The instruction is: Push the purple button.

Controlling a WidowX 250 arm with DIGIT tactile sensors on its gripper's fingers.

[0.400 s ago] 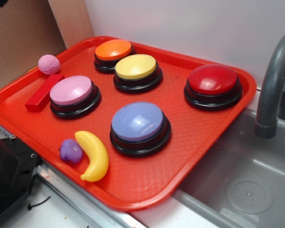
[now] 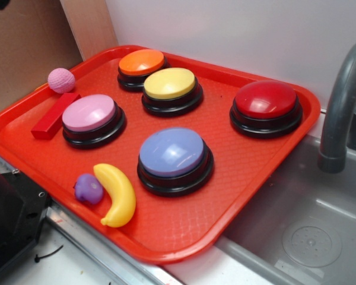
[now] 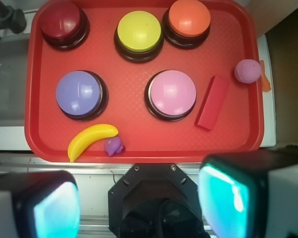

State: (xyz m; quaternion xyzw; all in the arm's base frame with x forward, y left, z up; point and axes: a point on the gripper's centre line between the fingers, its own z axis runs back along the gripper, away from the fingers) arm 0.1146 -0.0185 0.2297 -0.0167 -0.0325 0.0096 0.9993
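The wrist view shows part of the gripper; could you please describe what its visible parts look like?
The gripper shows two blurred fingers at the bottom corners, each pale grey or white outside with a glowing teal inner pad. Seen between them, but on the table below and not part of the gripper, sits a black, roughly octagonal mount with small screws along its top edge. No cables or markings can be made out.

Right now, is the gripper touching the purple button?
Apart. The wrist view shows the open gripper off the red tray's near edge, its fingers far from the purple button; nothing rests on the button in the exterior view.

The hand (image 3: 139,206), fingers spread, hangs above the tray (image 3: 139,148), off the purple button (image 3: 78,92).
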